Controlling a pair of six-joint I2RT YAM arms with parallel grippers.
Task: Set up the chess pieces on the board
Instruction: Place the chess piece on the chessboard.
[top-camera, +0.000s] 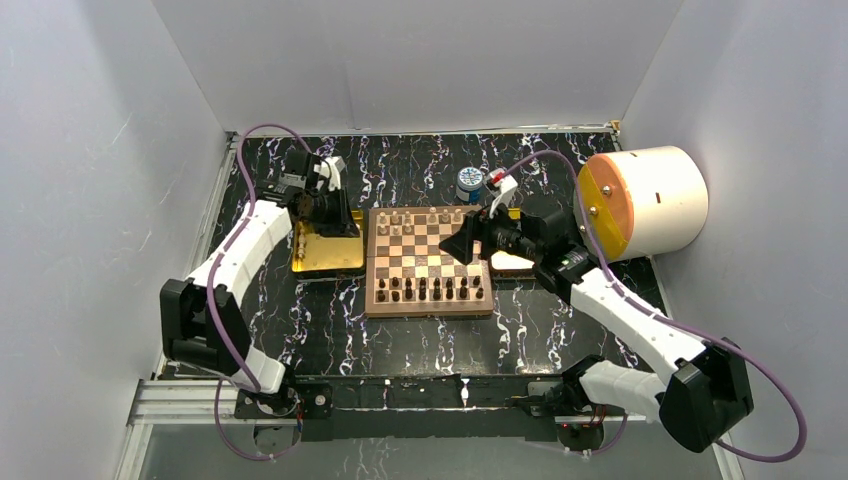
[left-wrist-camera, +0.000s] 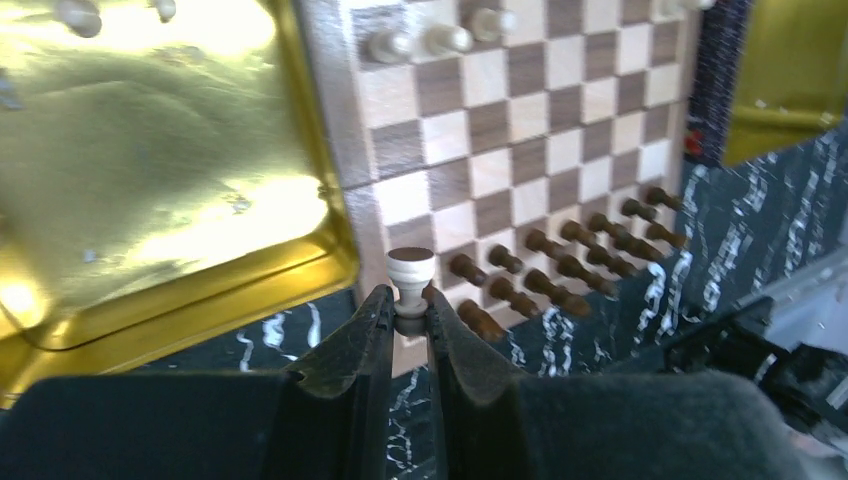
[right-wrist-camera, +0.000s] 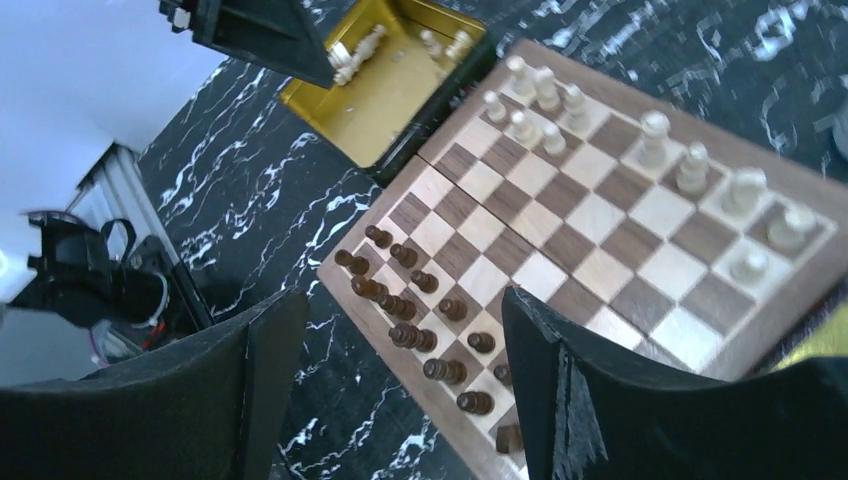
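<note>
My left gripper (left-wrist-camera: 410, 305) is shut on the stem of a cream chess piece (left-wrist-camera: 412, 272), held above the gold tray's edge near the board's corner. From above, the left gripper (top-camera: 338, 218) hangs over the left gold tray (top-camera: 325, 255). The board (top-camera: 415, 258) carries cream chess pieces (top-camera: 410, 222) on its far rows and dark pieces (top-camera: 430, 288) on its near rows. My right gripper (right-wrist-camera: 395, 340) is open and empty, hovering above the board (right-wrist-camera: 600, 215) near the dark pieces (right-wrist-camera: 400, 300). More cream pieces (right-wrist-camera: 440, 42) lie in the tray (right-wrist-camera: 390, 100).
A small blue-and-white jar (top-camera: 468, 182) stands behind the board. A second gold tray (top-camera: 508, 262) lies at the board's right, partly under the right arm. A large white cylinder with an orange face (top-camera: 640, 200) sits at the far right. White walls enclose the marbled table.
</note>
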